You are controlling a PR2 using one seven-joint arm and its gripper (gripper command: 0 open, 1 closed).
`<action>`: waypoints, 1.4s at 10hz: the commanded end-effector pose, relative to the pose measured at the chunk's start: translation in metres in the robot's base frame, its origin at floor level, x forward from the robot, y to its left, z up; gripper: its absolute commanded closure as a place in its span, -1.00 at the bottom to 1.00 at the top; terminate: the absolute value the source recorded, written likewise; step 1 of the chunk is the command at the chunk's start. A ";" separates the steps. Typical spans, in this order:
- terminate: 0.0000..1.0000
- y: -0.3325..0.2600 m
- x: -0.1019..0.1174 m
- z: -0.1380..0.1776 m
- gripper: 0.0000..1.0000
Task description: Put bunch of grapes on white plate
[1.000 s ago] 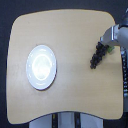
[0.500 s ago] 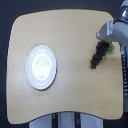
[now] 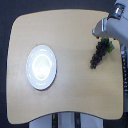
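Note:
The bunch of grapes [image 3: 99, 54], a dark purple-black cluster with a bit of green stem at its upper right, is near the table's edge on the exterior view's right. My grey gripper [image 3: 102, 35] is directly above the bunch's top end in the image, touching or nearly touching it. Its fingers are not distinguishable, so I cannot tell whether it holds the grapes. The white plate [image 3: 41, 67], round and glossy, sits on the exterior view's left, well away from the grapes, with nothing on it.
The light wooden table [image 3: 75, 95] has rounded corners and dark floor around it. My arm's grey body [image 3: 119, 22] extends off the upper right corner. A white stand [image 3: 65, 121] shows below the table's near edge.
The gripper has shifted slightly up and toward the exterior view's left. The grapes stay in about the same spot.

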 end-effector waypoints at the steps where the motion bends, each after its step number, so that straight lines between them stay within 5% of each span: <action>1: -1.00 -0.004 -0.013 -0.053 -1.00; 4: -1.00 -0.010 -0.028 -0.077 -1.00; 14: -1.00 0.010 -0.020 -0.126 -1.00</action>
